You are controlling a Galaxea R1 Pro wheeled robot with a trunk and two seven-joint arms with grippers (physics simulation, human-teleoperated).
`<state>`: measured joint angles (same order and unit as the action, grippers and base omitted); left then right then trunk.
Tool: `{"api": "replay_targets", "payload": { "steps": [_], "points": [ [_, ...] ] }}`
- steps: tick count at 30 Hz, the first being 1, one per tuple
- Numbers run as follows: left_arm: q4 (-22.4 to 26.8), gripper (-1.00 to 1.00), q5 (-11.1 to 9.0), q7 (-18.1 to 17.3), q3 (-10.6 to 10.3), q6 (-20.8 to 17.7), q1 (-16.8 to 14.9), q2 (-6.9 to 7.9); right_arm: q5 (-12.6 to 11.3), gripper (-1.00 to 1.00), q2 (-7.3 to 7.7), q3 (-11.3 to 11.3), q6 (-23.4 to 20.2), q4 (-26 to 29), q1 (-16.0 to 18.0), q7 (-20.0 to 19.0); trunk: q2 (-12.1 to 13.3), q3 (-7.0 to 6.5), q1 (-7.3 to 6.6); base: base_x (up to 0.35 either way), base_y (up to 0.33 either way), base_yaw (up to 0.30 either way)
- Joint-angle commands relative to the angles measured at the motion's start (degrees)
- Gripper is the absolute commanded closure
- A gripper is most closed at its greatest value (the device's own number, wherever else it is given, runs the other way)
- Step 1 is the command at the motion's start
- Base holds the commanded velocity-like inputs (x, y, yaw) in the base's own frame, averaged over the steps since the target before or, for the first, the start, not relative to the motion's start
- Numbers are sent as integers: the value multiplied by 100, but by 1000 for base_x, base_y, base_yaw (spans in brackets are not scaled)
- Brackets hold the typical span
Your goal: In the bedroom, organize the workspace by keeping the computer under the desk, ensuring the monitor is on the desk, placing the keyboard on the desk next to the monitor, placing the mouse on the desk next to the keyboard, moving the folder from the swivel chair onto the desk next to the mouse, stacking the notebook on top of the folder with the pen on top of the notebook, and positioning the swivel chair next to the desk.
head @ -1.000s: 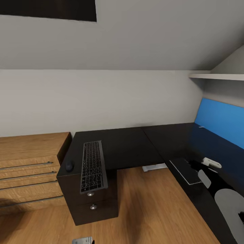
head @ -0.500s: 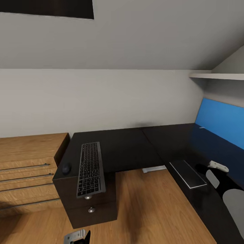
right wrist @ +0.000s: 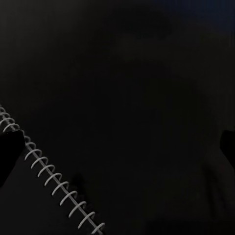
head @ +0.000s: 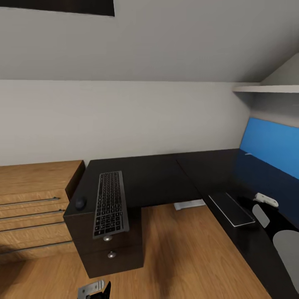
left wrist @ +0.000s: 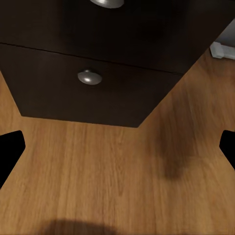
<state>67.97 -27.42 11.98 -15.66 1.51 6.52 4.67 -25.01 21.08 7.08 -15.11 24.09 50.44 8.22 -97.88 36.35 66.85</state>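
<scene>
On the black L-shaped desk (head: pixel 162 176), at eight o'clock, a dark flat keyboard (head: pixel 110 203) lies beside a small black mouse (head: pixel 80 202); the black spiral-bound notebook (head: pixel 231 208) lies at four o'clock. Both grippers' fingers are spread.

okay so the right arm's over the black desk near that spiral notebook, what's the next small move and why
Probably lower the right gripper onto the notebook and close on its edge. The right wrist view shows the spiral binding close below with both fingertips apart at the frame's sides, holding nothing, and the notebook lies flat on the desk.

Glossy black desk (head: pixel 162 178), matt keyboard (head: pixel 110 203), wood-grain floor (head: pixel 187 253), metal drawer knobs (left wrist: pixel 89 77), wire-spiral notebook (right wrist: pixel 54 183)
</scene>
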Motion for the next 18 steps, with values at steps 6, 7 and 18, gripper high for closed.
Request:
{"api": "replay_targets", "payload": {
  "steps": [6, 7, 18],
  "points": [
    [6, -100, -61, 41, -30, 17, -1, 8, -75, -100, -12, 3, -108, 29, 1, 0, -245, 113, 132, 0, 0, 0],
    [6, -100, -62, 41, -29, 16, -1, 8, -77, -100, -13, 3, -115, 30, 1, -1, -285, 131, 154, 0, 0, 0],
    [5, -100, -62, 41, -33, 16, -1, 8, -79, -100, -16, 5, -140, 33, 1, -6, -726, 328, 396, 0, 0, 0]
  ]
}}
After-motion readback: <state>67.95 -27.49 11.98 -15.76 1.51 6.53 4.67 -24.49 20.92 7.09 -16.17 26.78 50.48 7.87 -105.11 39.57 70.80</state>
